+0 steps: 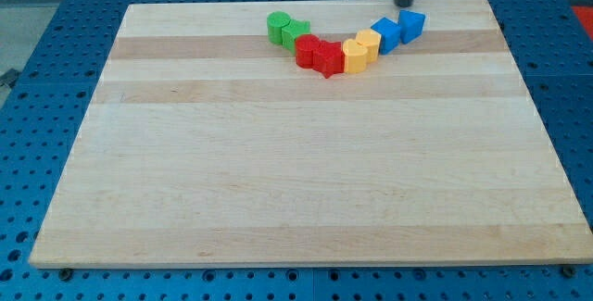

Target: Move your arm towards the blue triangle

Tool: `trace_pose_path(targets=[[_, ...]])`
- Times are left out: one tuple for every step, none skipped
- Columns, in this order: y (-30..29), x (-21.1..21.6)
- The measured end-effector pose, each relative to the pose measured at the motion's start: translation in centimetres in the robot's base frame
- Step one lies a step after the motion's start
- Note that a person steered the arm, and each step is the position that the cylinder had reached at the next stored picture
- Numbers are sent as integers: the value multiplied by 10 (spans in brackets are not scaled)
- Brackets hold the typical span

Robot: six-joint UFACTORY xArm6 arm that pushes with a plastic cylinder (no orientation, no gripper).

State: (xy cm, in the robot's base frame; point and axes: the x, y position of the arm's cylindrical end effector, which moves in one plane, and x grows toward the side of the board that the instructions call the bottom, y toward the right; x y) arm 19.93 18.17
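Two blue blocks lie at the right end of a curved row near the view's top: one [412,25] at the far right and one [387,34] just left of it. I cannot tell which of them is the triangle. My tip [405,6] stands just behind the right blue block, very close to it. The dark rod runs up out of the frame.
The row continues to the left with two yellow blocks [361,49], a red star [329,58], a red block [309,49], a green star [297,34] and a green cylinder [277,26]. All sit on a wooden board [296,171], whose top edge is close behind my tip.
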Motion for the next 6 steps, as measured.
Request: trace_pose_path(targets=[[64,0],[118,21],[138,74],[133,105],[102,106],[63,106]])
